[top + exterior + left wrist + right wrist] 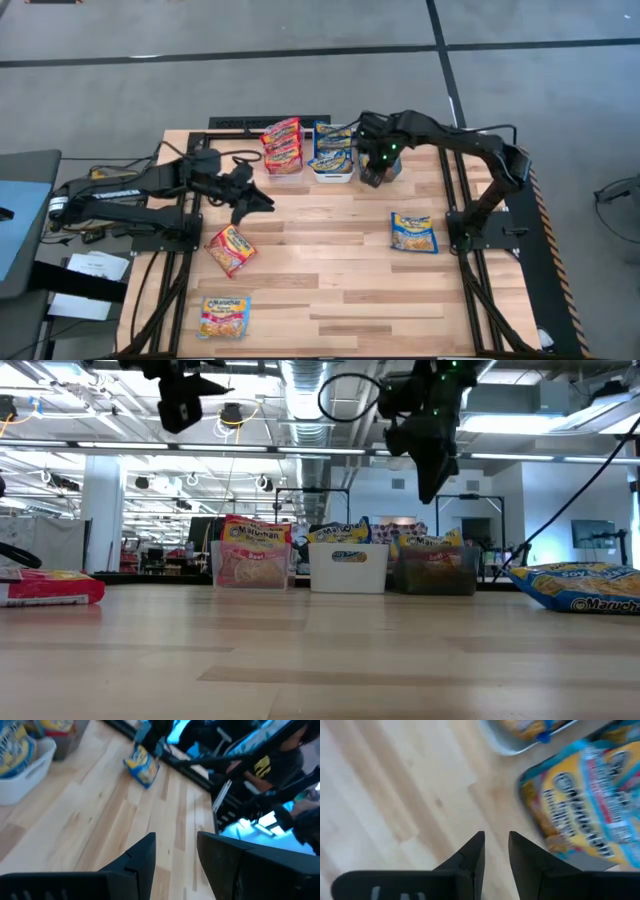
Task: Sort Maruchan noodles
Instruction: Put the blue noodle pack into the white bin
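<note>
Right gripper (377,178), fingers slightly apart and empty, hovers just beside the white bin (333,172), nearer than the left arm to the blue packet (412,233).

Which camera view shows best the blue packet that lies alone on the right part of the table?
The high view: the blue packet lies fully visible, flat on bare wood. The low view shows only its edge; the left wrist view shows it far off. The right wrist view cannot be matched surely.
</note>
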`<state>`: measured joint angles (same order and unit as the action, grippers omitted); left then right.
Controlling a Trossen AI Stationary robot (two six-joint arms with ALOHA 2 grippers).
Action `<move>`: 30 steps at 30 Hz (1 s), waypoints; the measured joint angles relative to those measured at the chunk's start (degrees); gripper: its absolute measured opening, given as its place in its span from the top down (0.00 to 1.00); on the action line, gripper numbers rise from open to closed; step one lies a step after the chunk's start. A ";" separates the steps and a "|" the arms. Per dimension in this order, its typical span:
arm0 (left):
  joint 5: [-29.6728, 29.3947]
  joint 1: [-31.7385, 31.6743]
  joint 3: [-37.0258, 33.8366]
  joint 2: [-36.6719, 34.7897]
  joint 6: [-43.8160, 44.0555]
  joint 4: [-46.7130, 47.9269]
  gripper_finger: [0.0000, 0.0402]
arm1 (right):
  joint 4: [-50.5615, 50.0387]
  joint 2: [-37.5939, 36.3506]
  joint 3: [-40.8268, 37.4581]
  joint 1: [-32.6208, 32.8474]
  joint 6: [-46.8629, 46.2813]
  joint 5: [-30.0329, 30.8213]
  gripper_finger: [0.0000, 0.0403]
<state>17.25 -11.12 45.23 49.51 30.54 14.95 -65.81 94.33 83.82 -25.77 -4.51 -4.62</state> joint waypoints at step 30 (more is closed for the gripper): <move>-4.15 -0.49 0.02 -6.44 0.57 8.81 0.68 | -6.35 -24.92 -19.07 29.52 -26.95 1.90 0.72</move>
<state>13.10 -11.62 45.25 43.07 31.11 23.76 -72.15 69.41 64.76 3.75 -31.47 -2.72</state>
